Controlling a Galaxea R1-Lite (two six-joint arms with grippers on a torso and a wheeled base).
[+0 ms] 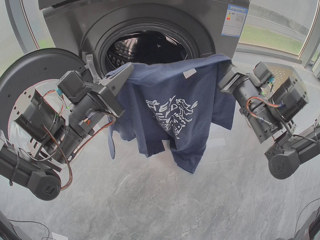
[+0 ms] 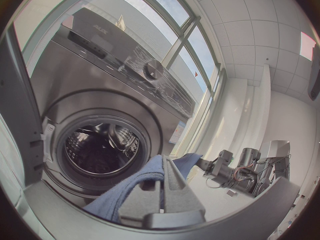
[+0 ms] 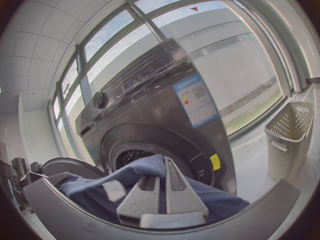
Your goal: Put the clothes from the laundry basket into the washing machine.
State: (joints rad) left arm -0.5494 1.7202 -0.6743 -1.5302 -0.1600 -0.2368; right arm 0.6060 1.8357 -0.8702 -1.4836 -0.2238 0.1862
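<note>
Grey stone floor [image 1: 160, 200] runs up to a dark washer [image 1: 143, 14] set before tall windows, its door [image 1: 36, 64] swung wide to the left and the drum [image 1: 146, 47] open and dark inside. A navy shirt [image 1: 173, 104] with white print hangs in the air just in front of the drum mouth, stretched by its top edge between the two arms. The left gripper [image 1: 125, 71] is pinched shut on one shoulder of it. The right gripper [image 1: 228, 77] is pinched shut on the other, with cloth bunched over its fingers. The top edge sits about level with the lower half of the opening, while the body and sleeves hang well below the rim, clear of the floor. A pale basket [image 3: 290, 134] stands on the floor to the right of the washer; what it holds cannot be made out. The step in hand looks like the carry to the drum, with the drop not yet made. Next, the right gripper will probably open and let its side go, while the left arm alone lifts the shirt up to the drum mouth. The long hanging part may catch on the rim or slump outside, so it likely wants feeding well in.
</note>
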